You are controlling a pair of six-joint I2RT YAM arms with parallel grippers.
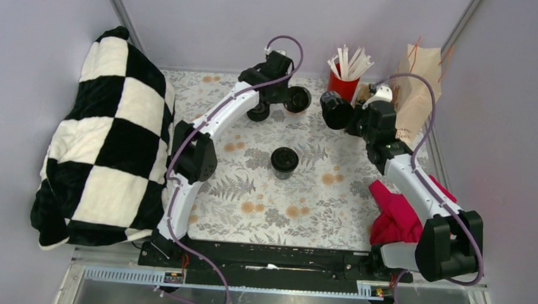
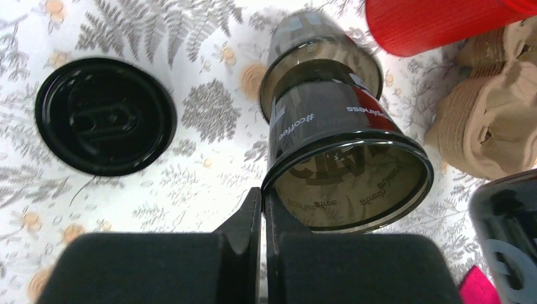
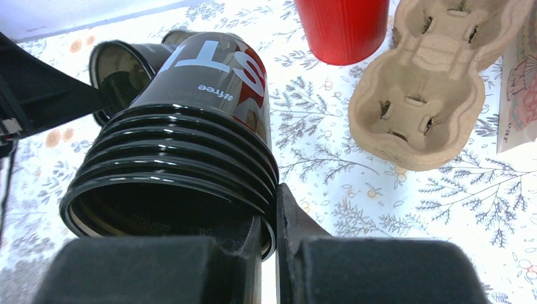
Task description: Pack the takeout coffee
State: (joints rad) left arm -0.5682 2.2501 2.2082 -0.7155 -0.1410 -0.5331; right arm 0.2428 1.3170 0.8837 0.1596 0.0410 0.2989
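Apparently preparatory: left tool (image 2: 262,201) pinches a cup (image 2: 329,120) rim; right tool (image 3: 271,215) pinches the stack (image 3: 190,126) rim; next move, likely: bring both together, stack the cup.

Site type: I read this as a robotics lab test cell dressed as a coffee counter, not a working café.
Enclosure: plain grey panels (image 1: 274,18) close three sides, joined by bare metal posts (image 1: 121,12), beyond both sets of fingers.
Mounting: both arms bolt to a black rail (image 1: 302,256) at the near edge; purple cables (image 1: 287,37) run exposed.
Work surface: a fern-print cloth (image 1: 249,193) lies under my fingers.
Staging props: black cup (image 2: 335,126) pinched by its rim in my left fingers (image 2: 244,221); cup stack (image 3: 171,158) pinched in my right fingers (image 3: 297,221); pulp carrier (image 3: 418,95) ahead and right of those; red cup (image 3: 342,25) beyond them; paper bag (image 1: 418,90) behind the right fingers.
Padding: checked blanket (image 1: 104,142) well left of the left fingers.
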